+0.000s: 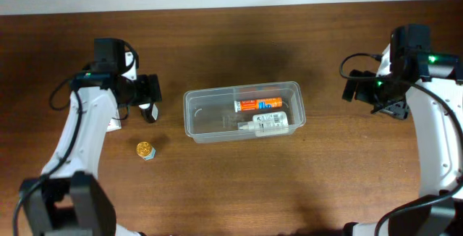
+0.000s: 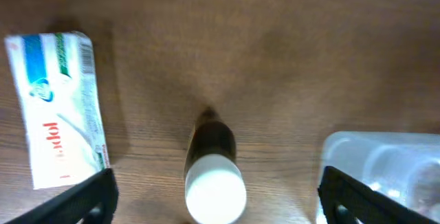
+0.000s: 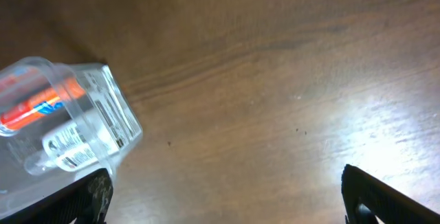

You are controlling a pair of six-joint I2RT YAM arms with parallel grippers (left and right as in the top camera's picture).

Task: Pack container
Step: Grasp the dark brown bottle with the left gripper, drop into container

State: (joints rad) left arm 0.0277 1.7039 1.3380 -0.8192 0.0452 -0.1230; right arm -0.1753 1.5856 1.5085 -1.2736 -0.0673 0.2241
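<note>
Left pincer (image 2: 216,198) and right pincer (image 3: 230,200) gape wide; container (image 1: 206,114) lies between them, touching neither.

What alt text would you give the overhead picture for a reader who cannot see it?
A clear container sits centred on a wooden table, holding an orange tube and a white bottle. The left gripper hangs by a white-capped bottle and a gold object; the right gripper hangs opposite.

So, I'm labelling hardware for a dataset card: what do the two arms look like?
They match. The left arm and right arm have white links, black joint housings, looping black cables and small green lights. The left end effector and right end effector have plain black fingers.
</note>
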